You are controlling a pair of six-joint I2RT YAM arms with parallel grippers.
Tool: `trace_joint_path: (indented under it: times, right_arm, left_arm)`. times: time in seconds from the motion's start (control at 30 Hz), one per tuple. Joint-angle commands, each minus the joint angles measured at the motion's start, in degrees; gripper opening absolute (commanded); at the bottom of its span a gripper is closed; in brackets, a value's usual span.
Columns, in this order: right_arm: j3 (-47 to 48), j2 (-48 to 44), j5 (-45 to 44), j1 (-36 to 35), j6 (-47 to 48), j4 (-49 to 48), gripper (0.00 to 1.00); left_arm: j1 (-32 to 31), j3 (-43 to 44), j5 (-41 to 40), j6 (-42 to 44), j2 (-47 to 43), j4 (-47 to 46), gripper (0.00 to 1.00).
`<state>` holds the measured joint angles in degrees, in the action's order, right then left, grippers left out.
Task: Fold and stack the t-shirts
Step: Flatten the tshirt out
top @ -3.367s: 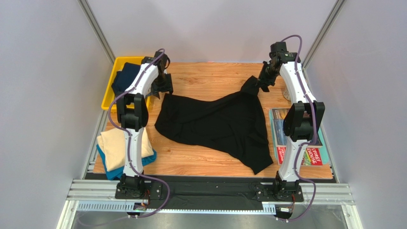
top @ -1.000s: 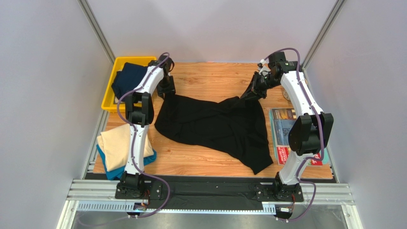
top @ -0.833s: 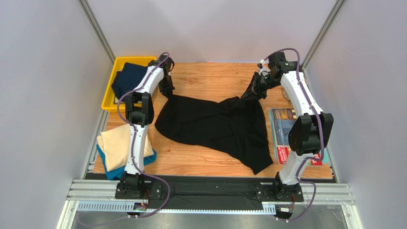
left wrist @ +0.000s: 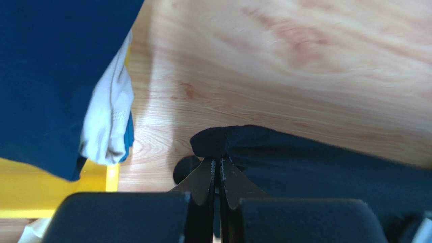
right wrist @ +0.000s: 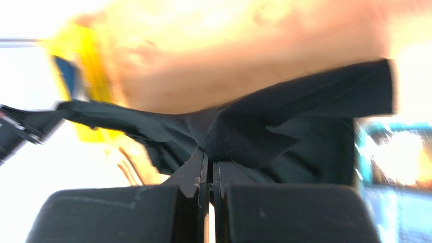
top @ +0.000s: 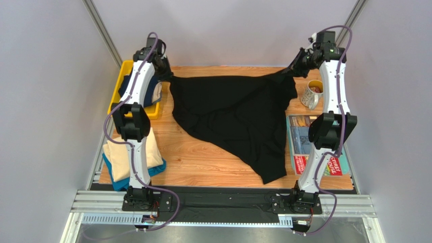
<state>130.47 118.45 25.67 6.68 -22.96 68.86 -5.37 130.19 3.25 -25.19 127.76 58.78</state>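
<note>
A large black t-shirt [top: 233, 111] hangs stretched between both grippers along the table's far edge, and its lower part trails on the wood toward the near right. At the far left, my left gripper [top: 167, 76] [left wrist: 219, 161] is shut on a bunched corner of the black cloth [left wrist: 228, 142]. My right gripper [top: 295, 67] [right wrist: 209, 158] is shut on the opposite corner [right wrist: 243, 136] at the far right. A navy t-shirt [top: 133, 87] [left wrist: 50, 76] lies in the yellow bin. The cream t-shirt [top: 124, 154] rests folded on the teal-blue one [top: 119, 183] at the near left.
The yellow bin [top: 115, 109] [left wrist: 30, 192] stands at the far left, with some white cloth [left wrist: 109, 126] hanging over its edge. A mug [top: 312, 93] stands at the far right. Colourful magazines [top: 304, 136] lie along the right edge. Grey walls enclose the table.
My left gripper has shut on the shirt's left corner. Both arms have risen and moved toward the far edge, pulling the black t-shirt taut between them and uncovering the mug.
</note>
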Motion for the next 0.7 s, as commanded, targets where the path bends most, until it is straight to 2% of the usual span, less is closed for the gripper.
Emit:
trace_joint_path:
  times: [0.0,0.1,0.3,0.53,0.67]
  right_arm:
    - [1.8,-5.3,6.6,-0.6,-8.0,-17.3,0.0]
    - [0.5,-7.7,10.4,-0.6,-12.9,-24.9,0.0]
    - [4.4,-7.2,19.9,-0.7,-17.5,-27.5,0.0]
    - [3.8,-14.6,17.8,-0.4,-18.3,-31.3,0.0]
    - [4.7,-17.4,15.9,0.4,-19.1,-31.9,0.0]
  left_arm:
    - [-0.3,0.6,3.1,0.6,-7.4,-2.2,0.0]
    - [-0.4,1.3,4.0,0.0,-10.2,-2.5,0.0]
    - [-2.1,0.2,4.9,-0.5,-15.0,-2.6,0.0]
    - [-4.9,0.1,-1.0,-0.5,-21.0,-2.6,0.0]
    - [-4.7,6.4,-3.2,-1.5,-22.6,-1.0,0.0]
